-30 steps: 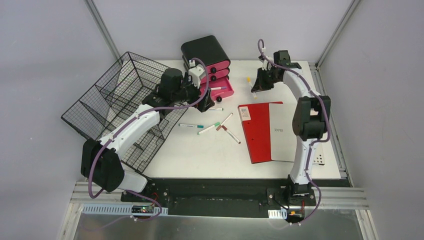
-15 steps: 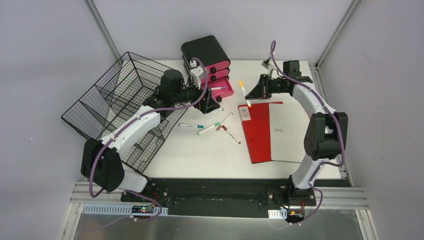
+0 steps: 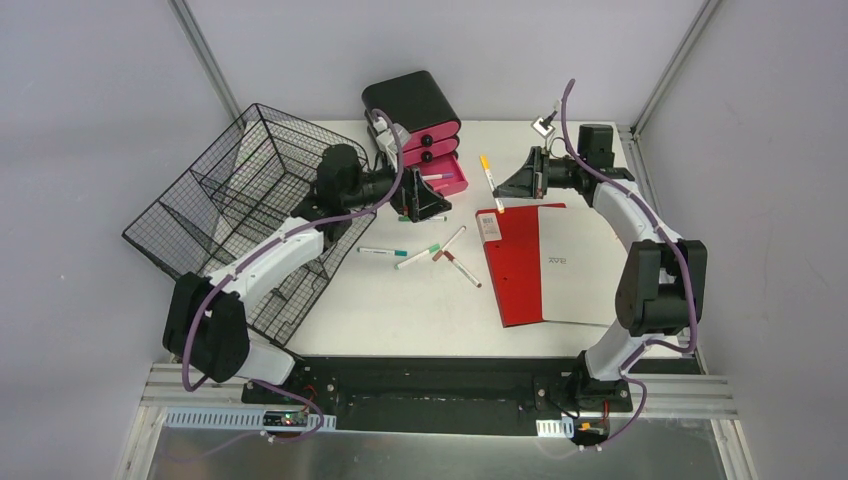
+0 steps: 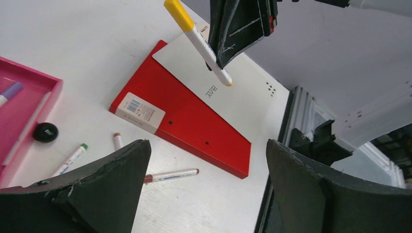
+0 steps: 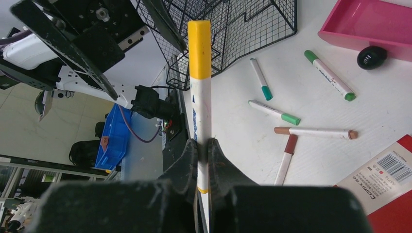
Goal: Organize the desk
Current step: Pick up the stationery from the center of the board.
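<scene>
Your right gripper (image 3: 503,188), jaws closed, pinches a slim, smooth white marker (image 3: 488,178) near its tail, above the far edge of the flat white desk (image 3: 400,310). Its long axis runs roughly far to near, yellow cap at the far end. Your left gripper (image 3: 432,197) hovers to the marker's left, jaws wide and facing it, beside the open glossy pink drawer (image 3: 447,181).

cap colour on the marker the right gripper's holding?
Yellow, on a white barrel. Clearest in the right wrist view, marker pinched in the right gripper.
</scene>
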You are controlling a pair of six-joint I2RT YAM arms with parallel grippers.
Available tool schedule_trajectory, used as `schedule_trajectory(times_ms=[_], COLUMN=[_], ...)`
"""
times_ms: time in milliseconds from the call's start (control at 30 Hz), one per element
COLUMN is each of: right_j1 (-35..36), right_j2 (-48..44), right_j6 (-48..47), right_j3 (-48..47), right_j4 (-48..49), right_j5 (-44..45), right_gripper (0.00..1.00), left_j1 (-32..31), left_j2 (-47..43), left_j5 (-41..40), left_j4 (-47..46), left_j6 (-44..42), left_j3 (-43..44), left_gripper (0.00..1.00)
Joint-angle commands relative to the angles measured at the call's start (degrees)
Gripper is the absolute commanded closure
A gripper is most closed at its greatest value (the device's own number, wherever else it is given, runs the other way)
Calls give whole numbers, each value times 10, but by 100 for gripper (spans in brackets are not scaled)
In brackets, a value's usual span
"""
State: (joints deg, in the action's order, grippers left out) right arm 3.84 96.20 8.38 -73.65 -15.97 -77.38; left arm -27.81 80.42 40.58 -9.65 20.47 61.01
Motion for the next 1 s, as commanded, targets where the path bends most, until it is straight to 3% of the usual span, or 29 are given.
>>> schedule_trajectory(times_ms=[0, 167, 200, 667, 967], right_j1=[3, 14, 17, 41, 48], right_j2=[-33, -34, -34, -33, -30], right_j6=[9, 31, 37, 35, 34], right_j3=[0, -2, -2, -2, -3], right_j4=[53, 52, 52, 52, 51], right_j5=[-32, -39, -81, -90, -93], right_gripper=[100, 100, 100, 100, 100], left_j1=[-13, -43, -50, -98, -102], left_j2=[19, 45, 49, 96, 124], left_j5=[0, -64, -79, -200, -205], left_j4=[-204, -318, -326, -359, -401], left_j6=[173, 253, 257, 261, 292], left_j3=[-53, -79, -80, -59, -47], left_gripper=[8, 7, 4, 1, 19])
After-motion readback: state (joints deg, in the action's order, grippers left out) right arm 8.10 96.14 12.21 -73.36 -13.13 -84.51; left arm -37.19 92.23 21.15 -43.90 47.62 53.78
